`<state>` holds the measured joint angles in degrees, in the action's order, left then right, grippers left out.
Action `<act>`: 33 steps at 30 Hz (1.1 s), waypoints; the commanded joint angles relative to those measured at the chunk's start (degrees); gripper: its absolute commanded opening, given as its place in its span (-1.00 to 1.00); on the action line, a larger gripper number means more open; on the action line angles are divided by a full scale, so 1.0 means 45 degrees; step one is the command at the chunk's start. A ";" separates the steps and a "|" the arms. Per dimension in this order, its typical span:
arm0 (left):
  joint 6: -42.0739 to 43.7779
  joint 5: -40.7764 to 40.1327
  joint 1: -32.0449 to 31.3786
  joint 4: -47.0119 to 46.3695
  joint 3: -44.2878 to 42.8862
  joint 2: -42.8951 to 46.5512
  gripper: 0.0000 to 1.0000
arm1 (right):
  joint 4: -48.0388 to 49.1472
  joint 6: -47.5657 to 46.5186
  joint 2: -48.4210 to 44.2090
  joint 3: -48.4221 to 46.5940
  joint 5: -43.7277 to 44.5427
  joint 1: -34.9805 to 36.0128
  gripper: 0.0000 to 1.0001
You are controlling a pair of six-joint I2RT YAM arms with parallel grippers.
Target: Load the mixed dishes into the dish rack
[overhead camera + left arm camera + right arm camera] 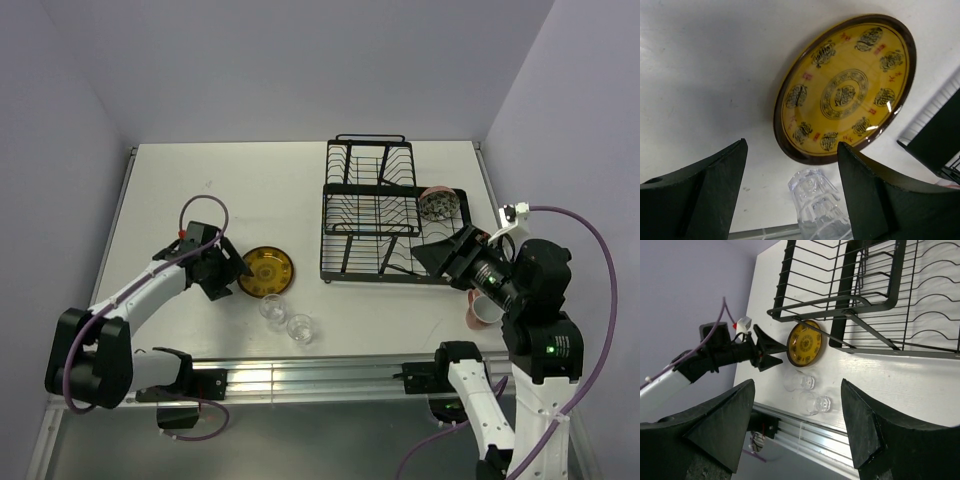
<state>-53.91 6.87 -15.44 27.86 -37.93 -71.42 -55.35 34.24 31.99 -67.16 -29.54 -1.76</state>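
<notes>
The yellow-orange plate (pixel 266 271) (pixel 845 90) (pixel 806 342) lies flat on the table, left of the black wire dish rack (pixel 380 210) (pixel 865 300). Two clear tumblers (pixel 272 308) (pixel 300 328) stand just in front of the plate. My left gripper (pixel 232 270) (pixel 792 150) hangs open at the plate's left rim; one tumbler (pixel 820 205) shows low between its fingers, apart from both. The patterned bowl (pixel 437 203) sits at the rack's right end. My right gripper (pixel 435 255) (pixel 797 390) is open and empty at the rack's front right corner, facing the tumblers (pixel 799 381) (pixel 815 403).
A pink cup (pixel 485 310) sits beside the right arm near the table's right edge. A metal rail (pixel 300 375) runs along the near edge, close in front of the tumblers. A corner of the rack (pixel 940 135) shows to the right of the plate.
</notes>
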 commanded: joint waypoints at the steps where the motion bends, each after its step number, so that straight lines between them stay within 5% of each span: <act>1: -0.0208 0.0270 0.0033 -0.1385 -0.0104 -0.0708 0.57 | -0.0081 -0.0576 0.0040 -0.0837 -0.0059 0.0332 0.54; 10: -0.0656 0.0113 0.0033 -0.2458 0.0499 -0.1238 0.50 | -0.0043 -0.0772 -0.0096 -0.0701 0.0236 0.0899 0.54; 22: -0.1731 0.0543 0.0072 -0.4801 0.2393 -0.1376 0.09 | 0.0035 -0.0968 -0.0077 -0.0819 0.0685 0.1231 0.55; 28: -0.1751 0.0406 0.0228 -0.4902 0.2824 -0.1220 -0.25 | -0.0102 -0.1163 0.0001 -0.1131 0.0978 0.1328 0.56; 31: -0.1692 0.0154 0.0306 -0.4746 0.2941 -0.0909 -0.58 | -0.0102 -0.1144 0.0040 -0.1209 0.0998 0.1368 0.56; 33: -0.1634 0.0055 0.0384 -0.4570 0.3019 -0.0693 -0.96 | -0.0102 -0.1163 0.0040 -0.1248 0.1017 0.1387 0.57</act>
<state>-62.70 10.61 -14.22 3.66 -26.13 -75.70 -56.25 30.20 31.99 -70.46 -25.87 3.95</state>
